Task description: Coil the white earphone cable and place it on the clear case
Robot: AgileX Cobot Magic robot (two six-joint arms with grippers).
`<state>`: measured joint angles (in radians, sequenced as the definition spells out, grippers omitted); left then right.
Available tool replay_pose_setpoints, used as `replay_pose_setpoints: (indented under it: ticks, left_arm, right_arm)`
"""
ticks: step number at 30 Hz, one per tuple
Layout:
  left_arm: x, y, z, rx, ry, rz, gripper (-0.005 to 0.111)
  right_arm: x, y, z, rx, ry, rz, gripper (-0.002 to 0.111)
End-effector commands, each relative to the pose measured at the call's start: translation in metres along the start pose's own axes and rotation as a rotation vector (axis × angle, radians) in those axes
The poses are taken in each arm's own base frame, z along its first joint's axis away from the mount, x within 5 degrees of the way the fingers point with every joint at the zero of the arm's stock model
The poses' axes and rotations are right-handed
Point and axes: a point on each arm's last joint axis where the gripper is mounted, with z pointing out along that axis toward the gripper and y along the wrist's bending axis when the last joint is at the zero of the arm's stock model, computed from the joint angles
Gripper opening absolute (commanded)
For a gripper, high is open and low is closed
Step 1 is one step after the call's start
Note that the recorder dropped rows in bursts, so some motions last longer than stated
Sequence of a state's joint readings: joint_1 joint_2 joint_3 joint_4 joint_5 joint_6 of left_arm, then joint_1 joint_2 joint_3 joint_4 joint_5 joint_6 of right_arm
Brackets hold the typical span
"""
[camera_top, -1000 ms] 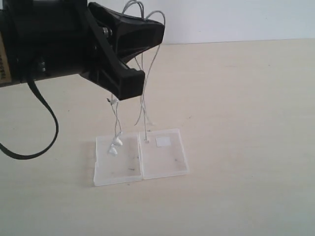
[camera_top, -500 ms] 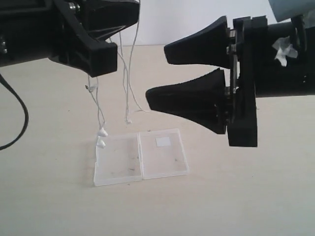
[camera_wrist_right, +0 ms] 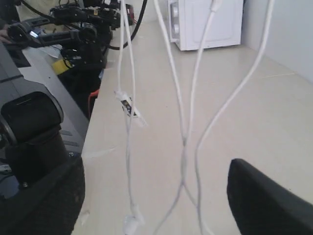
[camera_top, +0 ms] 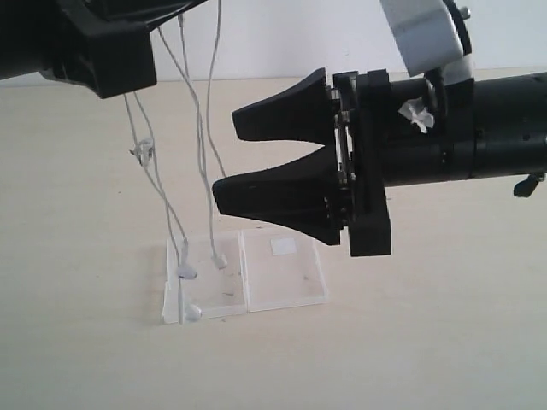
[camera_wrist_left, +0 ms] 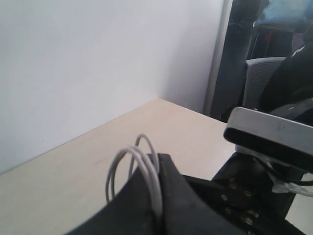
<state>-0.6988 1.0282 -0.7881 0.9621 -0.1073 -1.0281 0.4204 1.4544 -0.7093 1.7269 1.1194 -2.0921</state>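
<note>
We are holding the white earphone cable pinched in our left gripper, earbuds now reaching the clear case; our right gripper, spread, is moving in to coil

White earphone cable: hanging strands swung and dropped, so the earbuds, earlier over the left half of the clear case and then at its back-left corner, came down at that half's front-left edge, and the plug returned from behind the case onto the left half. Left end effector: shifted up and left, nearly out of the exterior view. Right end effector: entered from the right, jaws apart, and advanced to just beside the strands.
</note>
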Motion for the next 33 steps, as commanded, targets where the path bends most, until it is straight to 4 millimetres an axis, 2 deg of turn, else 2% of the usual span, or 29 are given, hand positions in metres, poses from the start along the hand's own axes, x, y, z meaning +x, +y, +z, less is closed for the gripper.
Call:
replay_pose_setpoints:
  ticks: [1, 9, 14, 20, 25, 29, 33]
  left_arm:
    - [-0.004, -0.001, -0.002, 0.006, -0.017, -0.024, 0.000]
    - [-0.004, -0.001, -0.002, 0.010, -0.019, -0.034, 0.000]
    - [-0.004, -0.001, -0.002, 0.010, -0.019, -0.034, 0.000]
    - [-0.005, -0.003, -0.002, 0.036, -0.034, -0.033, 0.000]
    - [-0.007, -0.006, -0.002, 0.065, -0.050, -0.048, 0.000]
    - [-0.007, -0.006, -0.002, 0.065, -0.050, -0.050, 0.000]
    - [-0.007, -0.006, -0.002, 0.065, -0.050, -0.052, 0.000]
  right_arm:
    - [-0.003, -0.007, 0.006, -0.064, -0.049, 0.008, 0.076]
    - [-0.009, -0.024, 0.014, -0.067, -0.059, -0.009, 0.076]
    - [-0.011, -0.026, 0.015, -0.057, -0.056, -0.015, 0.076]
    - [-0.007, -0.022, 0.021, -0.099, -0.058, -0.001, 0.076]
    - [0.000, -0.006, 0.047, -0.162, -0.005, 0.001, 0.076]
    - [0.001, 0.007, 0.059, -0.200, 0.016, -0.009, 0.076]
    - [0.000, 0.008, 0.063, -0.189, 0.030, -0.017, 0.075]
